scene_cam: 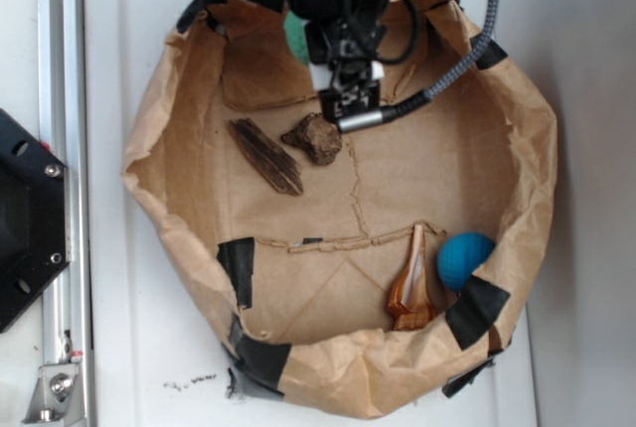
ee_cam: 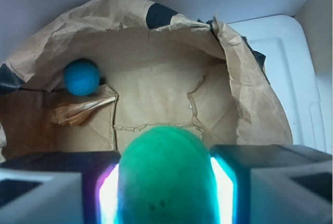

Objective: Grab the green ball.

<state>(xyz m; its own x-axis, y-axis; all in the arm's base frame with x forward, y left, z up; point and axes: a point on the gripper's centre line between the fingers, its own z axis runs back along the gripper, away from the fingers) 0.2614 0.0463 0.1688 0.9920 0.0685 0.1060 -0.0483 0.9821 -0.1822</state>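
Observation:
The green ball point(ee_cam: 165, 174) fills the lower middle of the wrist view, pressed between my two fingers point(ee_cam: 62, 164), and it looks squeezed into an oval. My gripper point(ee_cam: 165, 161) is shut on it. From the exterior view only a sliver of the green ball point(scene_cam: 294, 36) shows, left of the gripper point(scene_cam: 316, 45), at the far side of the brown paper basin. The arm hides the rest of the ball there.
The crumpled paper basin point(scene_cam: 149, 139) lies in a white tub point(scene_cam: 109, 70). Inside it are a blue ball point(scene_cam: 465, 259) point(ee_cam: 81, 76), a brown shell-like piece point(scene_cam: 411, 293) point(ee_cam: 78, 112), a bark strip point(scene_cam: 265, 155) and a wood chunk point(scene_cam: 313, 137).

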